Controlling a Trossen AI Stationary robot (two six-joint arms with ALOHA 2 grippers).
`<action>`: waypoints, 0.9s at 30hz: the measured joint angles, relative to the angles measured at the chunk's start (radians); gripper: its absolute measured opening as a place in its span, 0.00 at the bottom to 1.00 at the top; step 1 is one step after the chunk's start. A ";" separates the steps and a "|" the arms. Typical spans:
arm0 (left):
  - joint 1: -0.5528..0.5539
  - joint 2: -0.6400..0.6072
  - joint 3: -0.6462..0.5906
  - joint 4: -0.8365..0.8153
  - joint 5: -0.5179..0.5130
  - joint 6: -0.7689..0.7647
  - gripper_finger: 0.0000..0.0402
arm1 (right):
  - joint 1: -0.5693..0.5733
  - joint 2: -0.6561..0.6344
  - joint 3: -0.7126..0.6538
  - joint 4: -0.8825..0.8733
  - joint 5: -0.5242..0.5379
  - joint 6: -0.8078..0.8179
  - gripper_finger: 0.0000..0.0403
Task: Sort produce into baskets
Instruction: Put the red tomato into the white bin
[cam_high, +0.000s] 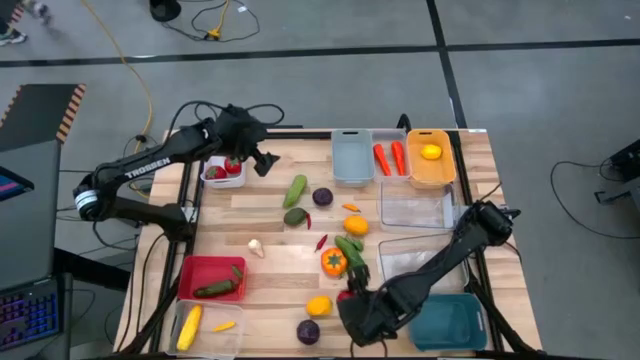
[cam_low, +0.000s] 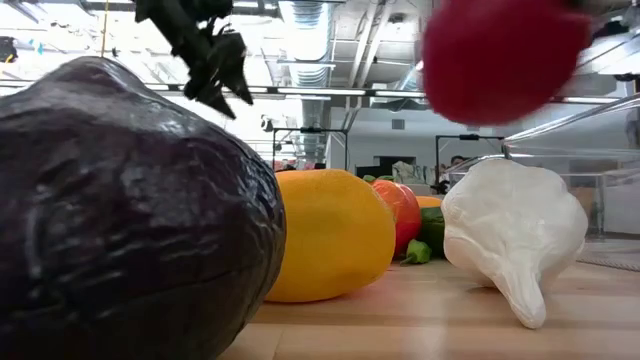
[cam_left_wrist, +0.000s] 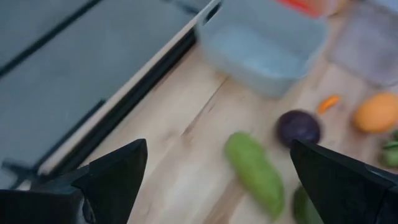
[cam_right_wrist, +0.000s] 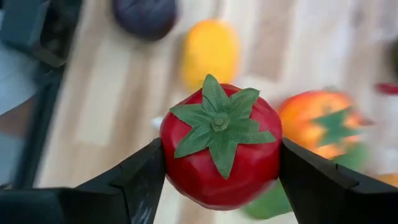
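My right gripper (cam_high: 350, 298) hangs over the table's near middle, shut on a red tomato (cam_right_wrist: 217, 146) with a green leafy cap. The low view shows this tomato (cam_low: 500, 55) high above the wood. My left gripper (cam_high: 262, 160) is open with nothing in it. It hovers over the far left of the table beside a white basket (cam_high: 206, 181) of red produce. In the left wrist view, a green cucumber (cam_left_wrist: 255, 174) and a purple round (cam_left_wrist: 298, 126) lie on the wood beyond its gripper (cam_left_wrist: 217, 149). My right gripper pinches the red tomato between its two fingers, one on each round side (cam_right_wrist: 166, 149), below the leafy cap, which faces the wrist camera. The fingers slant down from the table's right. The tomato is lifted clear of the table.
Grey (cam_high: 351, 157), clear (cam_high: 415, 205) and orange (cam_high: 430, 157) baskets stand at the far right, and a teal one (cam_high: 447, 320) near right. A red basket (cam_high: 205, 268) with a cucumber sits near left. Loose produce lies mid-table: an orange tomato (cam_high: 333, 262), lemon (cam_high: 318, 305), purple round (cam_high: 308, 330), garlic (cam_high: 256, 247).
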 joint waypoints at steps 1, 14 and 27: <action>-0.018 -0.008 0.013 0.000 -0.002 0.007 0.96 | -0.011 0.000 0.008 -0.005 0.026 -0.012 0.76; -0.277 -0.242 0.030 -0.128 -0.149 -0.079 0.96 | -0.224 0.000 0.020 0.133 0.126 -0.318 0.76; -0.419 -0.368 0.028 -0.247 -0.147 -0.157 0.96 | -0.493 0.008 0.020 0.680 0.081 -0.562 0.76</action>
